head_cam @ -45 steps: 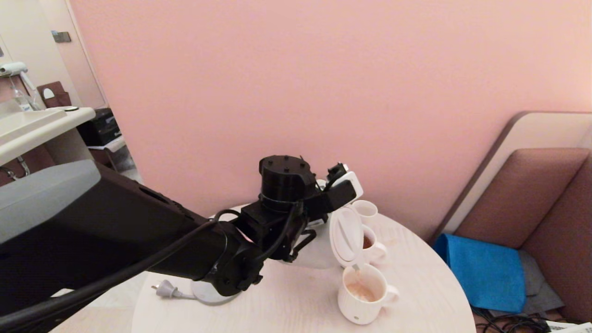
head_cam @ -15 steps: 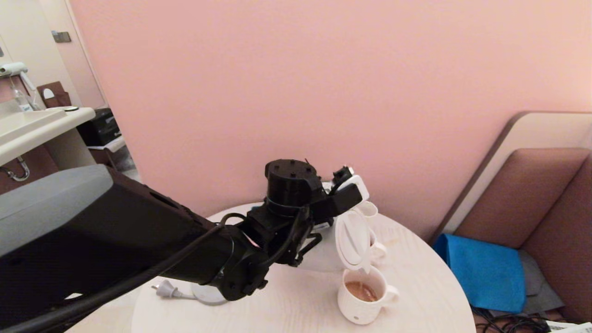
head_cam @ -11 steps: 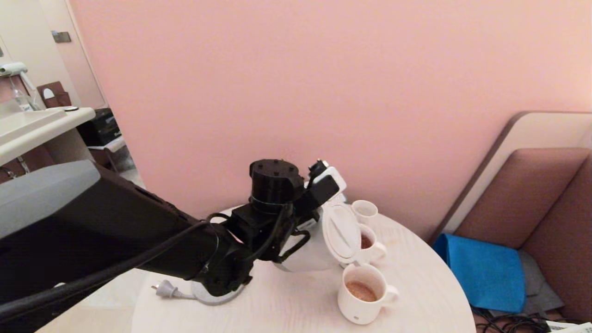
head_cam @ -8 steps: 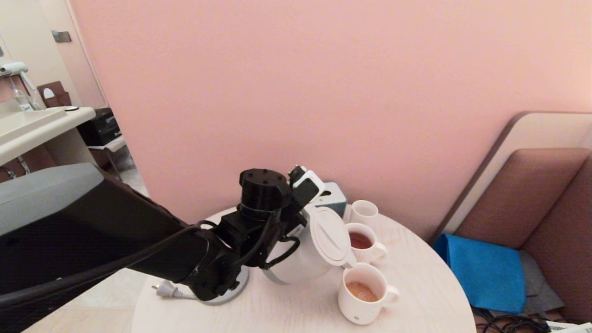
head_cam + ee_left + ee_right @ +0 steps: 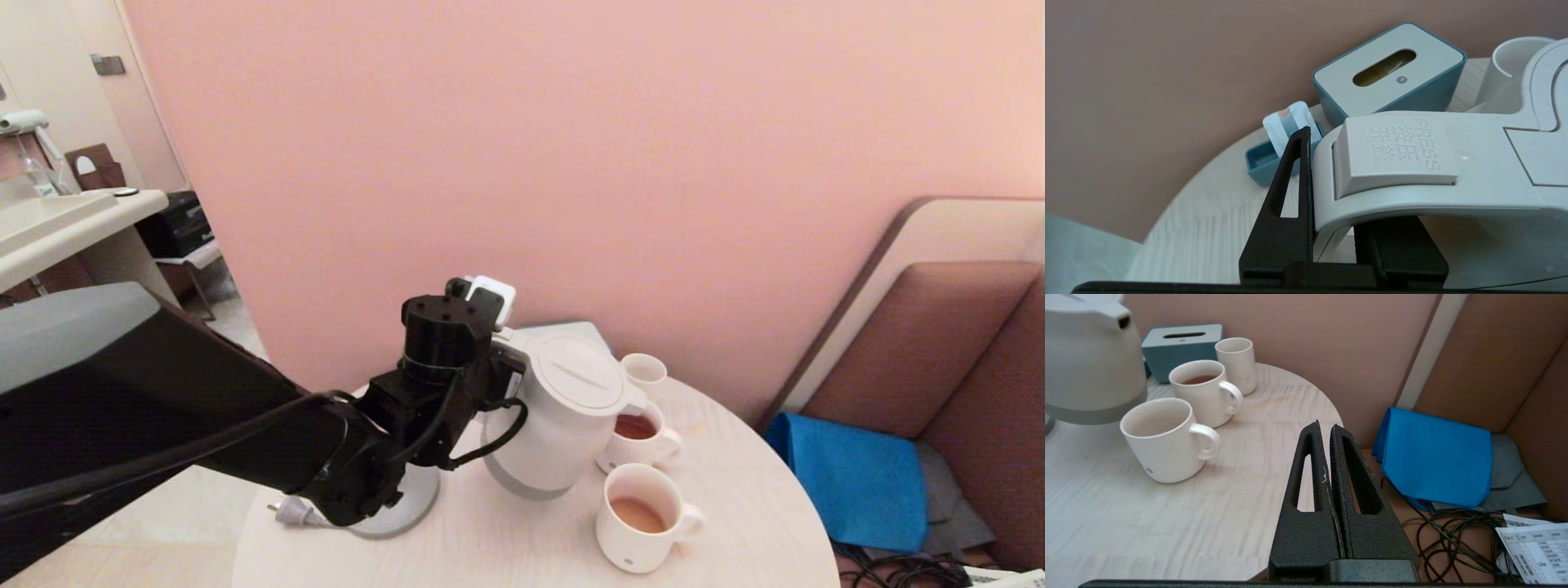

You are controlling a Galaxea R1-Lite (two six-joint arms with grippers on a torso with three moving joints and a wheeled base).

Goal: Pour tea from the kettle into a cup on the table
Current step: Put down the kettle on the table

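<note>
Fingers [image 5: 1290,196] gripping kettle [image 5: 563,416], mugs [image 5: 641,433] beside

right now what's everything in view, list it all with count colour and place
table: 1, pale wood, round, by the pink wall
kettle: 1, white with grey base band, upright, held by its handle
cup: 1, white ribbed, pale tea, nearest on the table
second mug: 1, white ribbed, dark tea, behind the cup
small cup: 1, plain white, farthest back
tissue box: 1, blue with grey top, by the wall
kettle stand: 1, grey, with plug, left of kettle
blue cloth: 1, on the seat at right
left gripper: shut on the kettle handle
right gripper: shut, parked beside the table
</note>
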